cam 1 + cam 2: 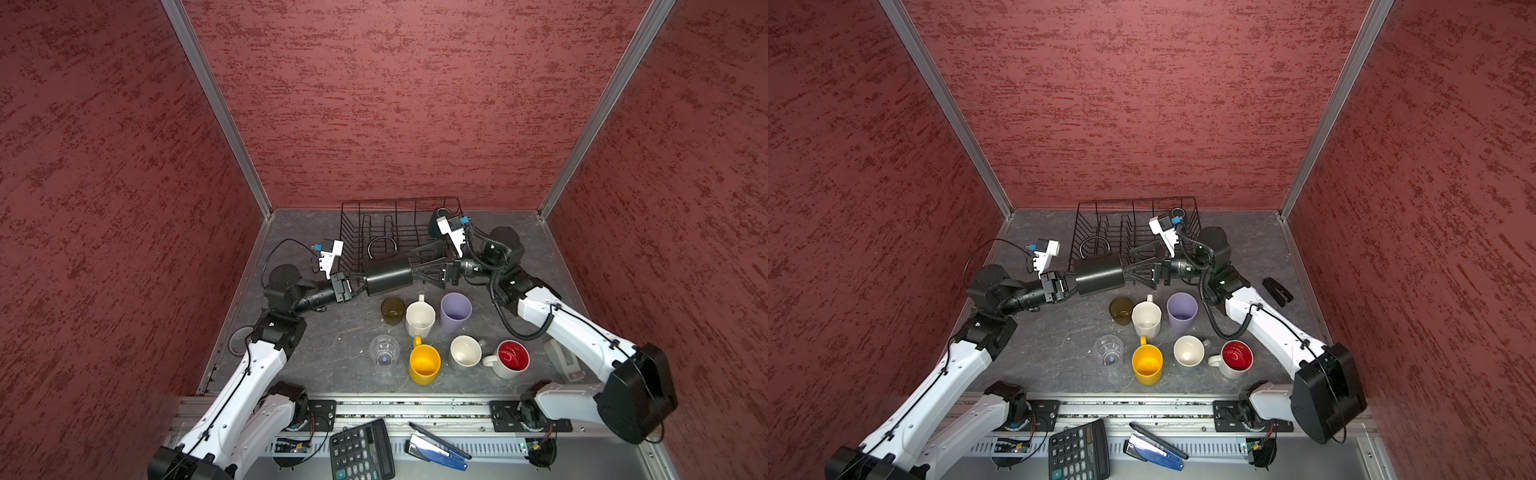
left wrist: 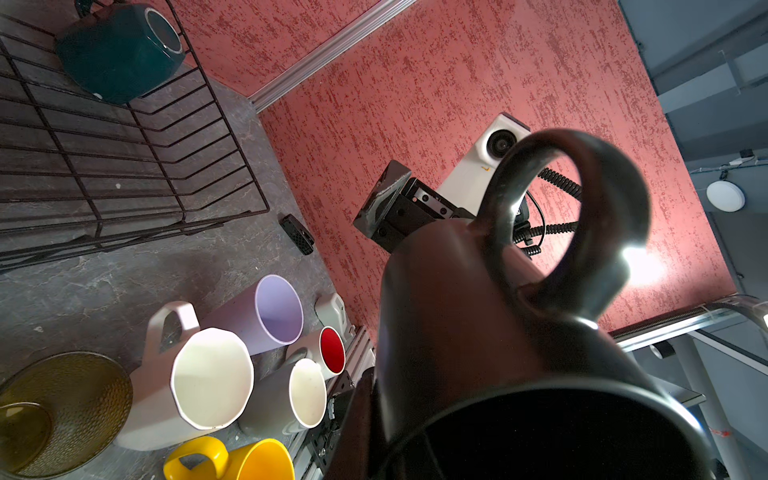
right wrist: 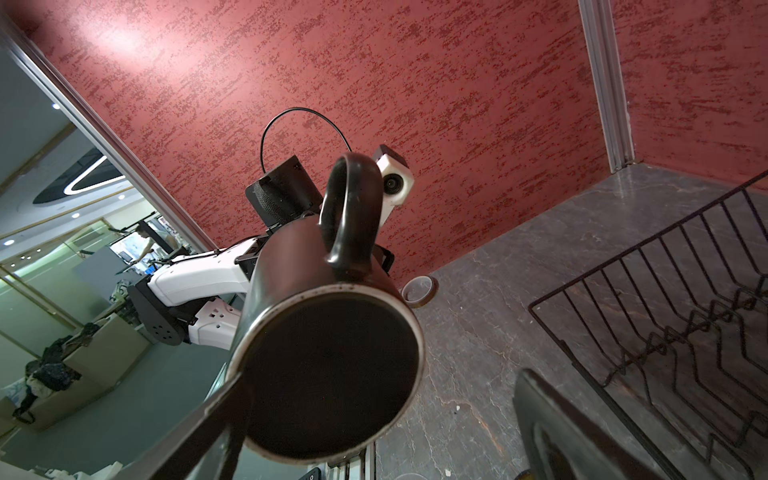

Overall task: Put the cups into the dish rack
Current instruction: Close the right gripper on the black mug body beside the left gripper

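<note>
Standing just beyond both pincers, the dish rack (image 1: 351, 245) held a teal mug (image 2: 120, 54) in its corner behind the right pincer (image 1: 417, 264). Between the pincers a black mug (image 1: 388, 275) hung sideways in the air, handle up; the left pincer (image 1: 359, 286) was clamped tight on its rim, while the right one gaped wide at its base, contact unclear. Nearer the robot than either pincer stood seven more, the lavender tumbler (image 1: 456, 311) closest to the right pincer, the olive glass (image 1: 392, 309) to the left.
</note>
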